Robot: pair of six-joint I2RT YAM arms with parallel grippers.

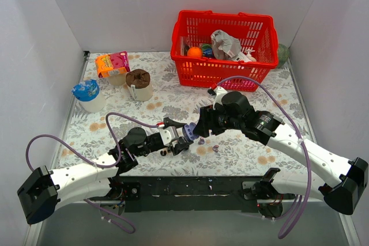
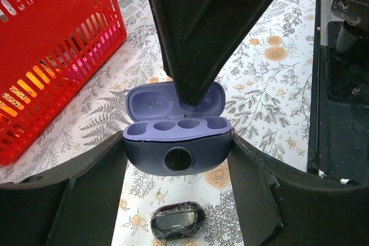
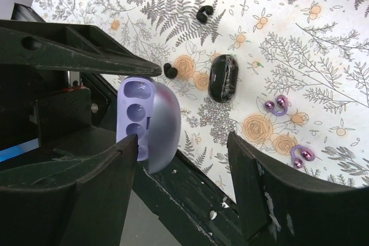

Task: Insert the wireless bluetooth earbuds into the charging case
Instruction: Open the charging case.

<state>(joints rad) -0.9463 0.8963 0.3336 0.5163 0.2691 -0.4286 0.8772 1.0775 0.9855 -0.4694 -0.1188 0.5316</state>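
Left tool [image 1: 185,135] around charging case [image 2: 177,145]

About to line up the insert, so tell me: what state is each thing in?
charging case: lid open, sockets empty.
earbuds: both loose on the table, outside the case.
left gripper: shut on the charging case.
right gripper: open, holding nothing.
red basket: upright, with items inside.

charging case [image 2: 177,137] — lid partly hidden
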